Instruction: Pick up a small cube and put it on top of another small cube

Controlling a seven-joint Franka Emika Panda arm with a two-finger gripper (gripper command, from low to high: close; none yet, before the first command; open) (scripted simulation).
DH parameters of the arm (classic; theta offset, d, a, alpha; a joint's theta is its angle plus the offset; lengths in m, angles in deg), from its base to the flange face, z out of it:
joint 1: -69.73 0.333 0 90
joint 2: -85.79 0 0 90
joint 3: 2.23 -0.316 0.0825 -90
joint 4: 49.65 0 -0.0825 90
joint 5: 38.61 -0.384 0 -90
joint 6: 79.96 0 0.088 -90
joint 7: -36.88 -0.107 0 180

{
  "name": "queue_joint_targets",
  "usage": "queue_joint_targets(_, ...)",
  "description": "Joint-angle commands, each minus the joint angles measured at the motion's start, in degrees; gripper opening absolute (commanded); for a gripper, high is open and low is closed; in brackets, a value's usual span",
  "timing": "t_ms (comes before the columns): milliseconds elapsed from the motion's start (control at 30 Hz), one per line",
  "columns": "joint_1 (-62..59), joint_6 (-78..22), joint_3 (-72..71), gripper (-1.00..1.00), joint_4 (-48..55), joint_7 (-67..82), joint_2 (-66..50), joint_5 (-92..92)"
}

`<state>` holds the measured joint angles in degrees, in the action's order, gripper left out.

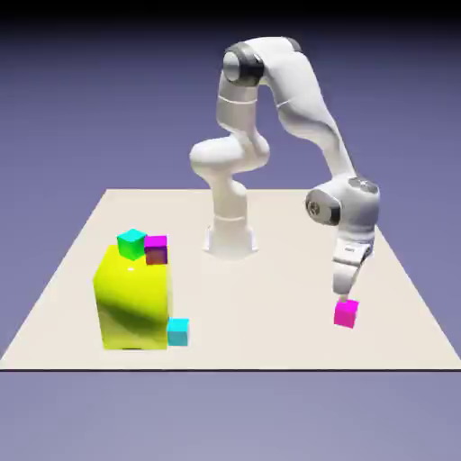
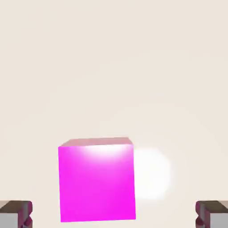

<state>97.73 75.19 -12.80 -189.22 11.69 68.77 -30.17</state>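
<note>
While claw (image 2: 114, 216) gapes, small cube (image 2: 97, 182) sits below.

Legible text, labels, brands, numbers, signs: none in either view. The small cube (image 1: 346, 313) shows plain magenta faces with no marking; the big yellow block (image 1: 131, 299), the cyan cubes (image 1: 131, 242) and the magenta cube with a dark face (image 1: 156, 249) are likewise unlettered. The white arm (image 1: 297, 99) carries no readable logo or number. The table (image 1: 270, 342) surface is blank.
</note>
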Motion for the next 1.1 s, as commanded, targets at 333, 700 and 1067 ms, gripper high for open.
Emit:
queue_joint_targets(333,0.2,0.5,0.3,-1.00,0.1,-0.2,-0.7,0.2)
queue_joint_targets(700,-20.8,-23.7,17.2,-1.00,3.2,-7.9,21.3,-0.7)
queue_joint_targets(1067,-37.0,-36.5,32.2,-1.00,2.9,-14.5,35.0,-0.8)
